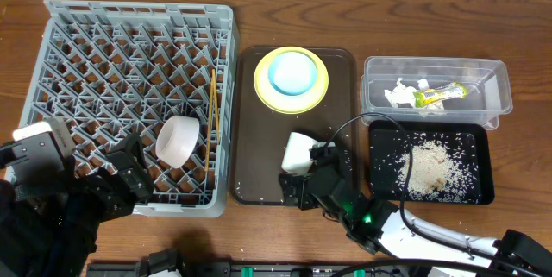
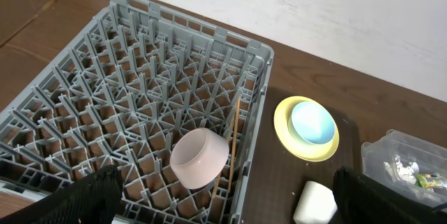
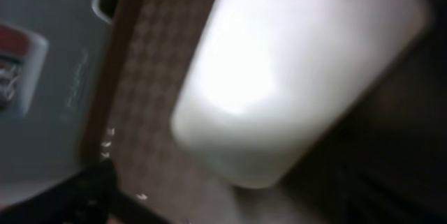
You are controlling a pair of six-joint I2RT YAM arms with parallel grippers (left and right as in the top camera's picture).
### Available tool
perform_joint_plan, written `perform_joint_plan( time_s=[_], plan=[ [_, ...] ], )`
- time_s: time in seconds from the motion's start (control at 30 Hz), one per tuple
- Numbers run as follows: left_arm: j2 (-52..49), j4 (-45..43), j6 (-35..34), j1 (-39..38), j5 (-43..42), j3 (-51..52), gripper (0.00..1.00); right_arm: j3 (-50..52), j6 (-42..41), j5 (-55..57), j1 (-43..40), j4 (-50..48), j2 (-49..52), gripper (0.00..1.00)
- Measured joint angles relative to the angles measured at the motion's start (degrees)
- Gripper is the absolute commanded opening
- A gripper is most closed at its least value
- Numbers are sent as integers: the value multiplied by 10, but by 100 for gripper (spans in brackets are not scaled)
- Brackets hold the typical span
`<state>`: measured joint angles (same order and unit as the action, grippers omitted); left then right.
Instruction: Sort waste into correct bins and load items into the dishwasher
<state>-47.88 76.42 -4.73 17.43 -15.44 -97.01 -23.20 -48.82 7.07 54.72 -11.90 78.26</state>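
Even soft light, overhead sharp, white cup (image 3: 293,77) blurred and glaring

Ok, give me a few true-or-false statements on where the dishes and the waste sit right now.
1. The white shallow bowl is in the grey rack. True.
2. The light blue bowl is in the rack too. False: it sits on the yellow plate on the brown tray.
3. The snack wrapper lies in the black tray. False: it is in the clear tub with the paper scraps.
4. The rice grains are in the black tray. True.
5. The white cup is on the brown tray, close by the right gripper. True.
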Motion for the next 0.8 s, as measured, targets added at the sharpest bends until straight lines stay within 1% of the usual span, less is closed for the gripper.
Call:
perform_joint_plan(
  time_s=[0.1,0.2,0.3,0.43,0.53,0.67,0.8],
  plan=[
    [0,0,0,0,0,0,97,-2,-39,-4,2,10,0,99],
    [0,0,0,0,0,0,97,-2,-81,29,2,45,1,99],
    [0,0,0,0,0,0,97,-2,-103,52,2,42,8,99],
    [0,0,0,0,0,0,97,-3,-113,74,10,5,35,99],
    [0,0,0,0,0,0,97,-9,-114,83,13,-6,48,99],
    [0,0,0,0,0,0,97,-11,-114,85,13,-4,50,99],
    [0,0,0,0,0,0,97,-16,-115,83,13,32,40,99]
  ],
)
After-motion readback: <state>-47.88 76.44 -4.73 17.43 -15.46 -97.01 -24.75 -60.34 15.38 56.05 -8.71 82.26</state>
